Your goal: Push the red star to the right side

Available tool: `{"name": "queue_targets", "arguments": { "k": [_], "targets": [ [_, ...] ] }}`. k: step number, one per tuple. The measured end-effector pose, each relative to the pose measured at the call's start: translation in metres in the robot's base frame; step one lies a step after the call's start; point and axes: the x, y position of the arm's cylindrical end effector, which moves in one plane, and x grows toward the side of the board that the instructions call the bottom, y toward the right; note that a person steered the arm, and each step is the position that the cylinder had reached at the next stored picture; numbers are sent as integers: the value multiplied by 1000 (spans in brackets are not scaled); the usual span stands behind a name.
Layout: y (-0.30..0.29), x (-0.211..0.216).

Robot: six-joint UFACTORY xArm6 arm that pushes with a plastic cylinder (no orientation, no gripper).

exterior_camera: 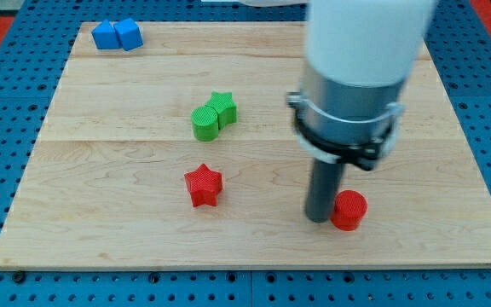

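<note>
The red star (203, 184) lies on the wooden board (126, 162), left of centre toward the view's bottom. My tip (317, 219) is well to the star's right, at about the same height in the view. It stands right against the left side of a red cylinder (349, 210). Open board lies between the star and my tip.
A green star (223, 106) and a green cylinder (205, 122) touch each other above the red star. Two blue blocks (116, 35) sit together at the board's top left corner. The arm's white and grey body (356, 68) hides the board's upper right.
</note>
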Motion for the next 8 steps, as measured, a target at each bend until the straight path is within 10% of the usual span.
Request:
{"name": "queue_targets", "arguments": {
  "k": [2, 6, 8],
  "targets": [
    [77, 0],
    [-240, -15],
    [-152, -39]
  ]
}}
